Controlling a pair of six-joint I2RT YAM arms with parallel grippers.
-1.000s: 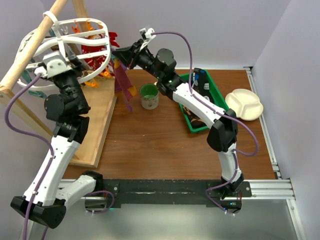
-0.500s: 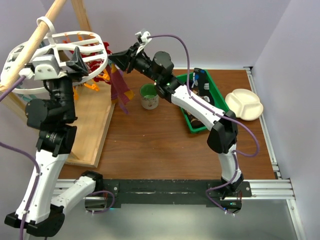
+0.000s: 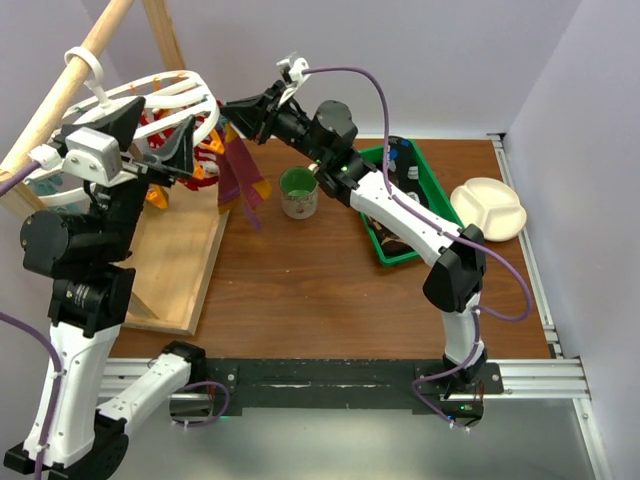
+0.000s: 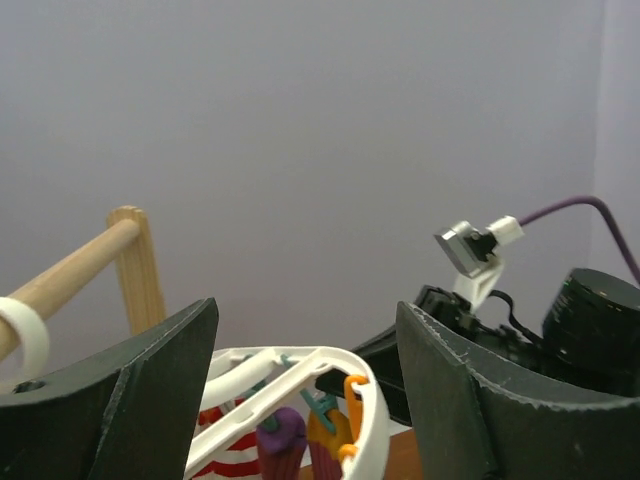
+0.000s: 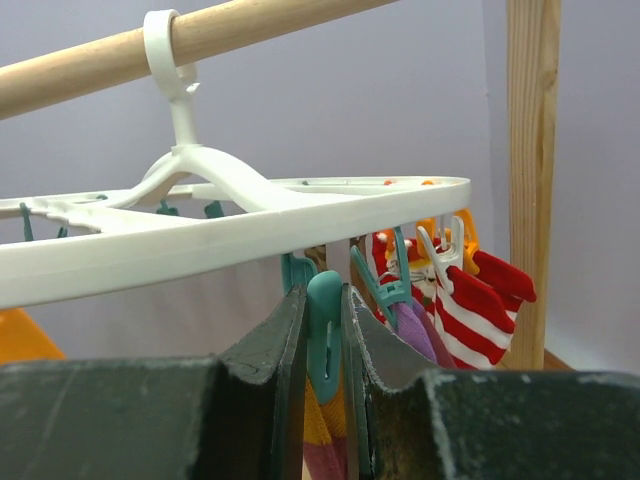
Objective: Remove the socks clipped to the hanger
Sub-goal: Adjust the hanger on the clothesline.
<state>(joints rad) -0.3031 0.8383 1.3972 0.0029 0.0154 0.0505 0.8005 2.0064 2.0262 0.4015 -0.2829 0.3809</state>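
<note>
While the left arm rears up over the left side of the desk (image 3: pixel 300 285), the left end effector (image 3: pixel 160 125) hangs just near of the hanger (image 3: pixel 195 85) with its two fingers spread wide and nothing between them. In the left wrist view the white rim of the hanger shows in the gap, lower down and beyond the fingers, touching neither. The hanger hangs by its hook loop from a slanted wooden pole (image 3: pixel 95 40) at the far left, above a wooden board (image 3: pixel 195 240) that lies on the desk. The socks (image 3: pixel 170 128) are clipped under it: a red-and-white striped sock (image 5: pixel 478 298) dangles toward the far side, and a purple sock (image 3: pixel 240 178) with orange patches hangs from the right edge of the rim.

At that right edge the right end effector (image 3: pixel 232 108) reaches in from the right. Its fingers are nearly together, pinching a teal clip (image 5: pixel 325 330) that hangs from the rim, with orange and purple fabric showing just below the clip.

Right of the hanging purple sock a green cup (image 3: pixel 298 192) stands upright on the desk. Farther right the right arm passes over a green bin (image 3: pixel 425 185); what lies in it is too dark to tell. A white plate (image 3: pixel 488 208) with compartments sits at the far right edge.
</note>
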